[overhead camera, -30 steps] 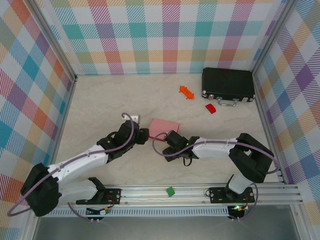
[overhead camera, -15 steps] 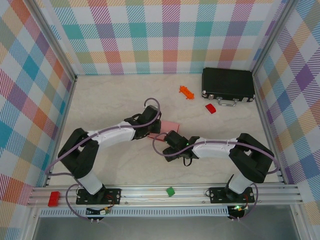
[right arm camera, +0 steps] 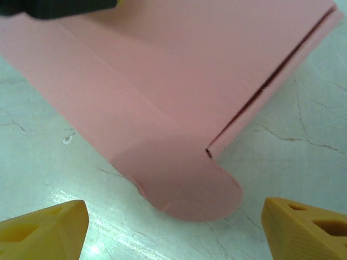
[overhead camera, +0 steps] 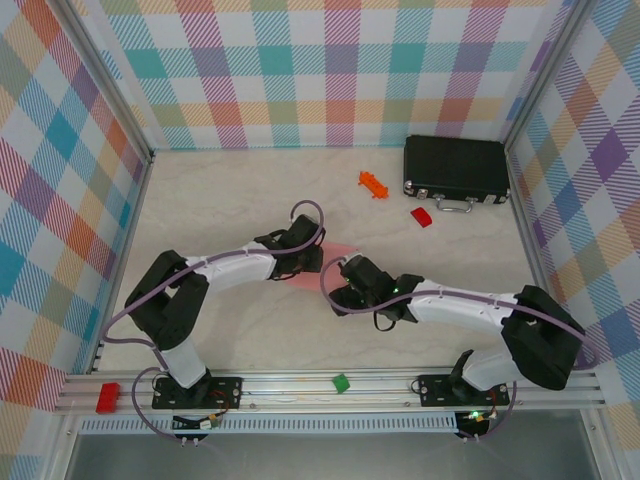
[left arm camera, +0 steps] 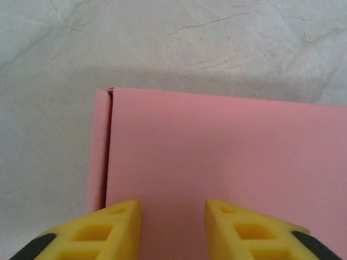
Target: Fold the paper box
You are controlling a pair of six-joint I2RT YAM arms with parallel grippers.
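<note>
Left gripper [left arm camera: 173,214]: jaws narrowly parted over paper box [left arm camera: 227,151]
Right gripper [right arm camera: 173,214]: spread wide, rounded flap [right arm camera: 190,187] just ahead

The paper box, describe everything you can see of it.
The box is pale pink thin card, matte, lying flat on the table. It looks mostly folded: a smooth top panel, a narrow side flap with a dark slit along its seam, and a rounded tab lying out on the table. The left gripper hovers over the top panel, contact unclear. The right gripper stands open, facing the tab.
</note>
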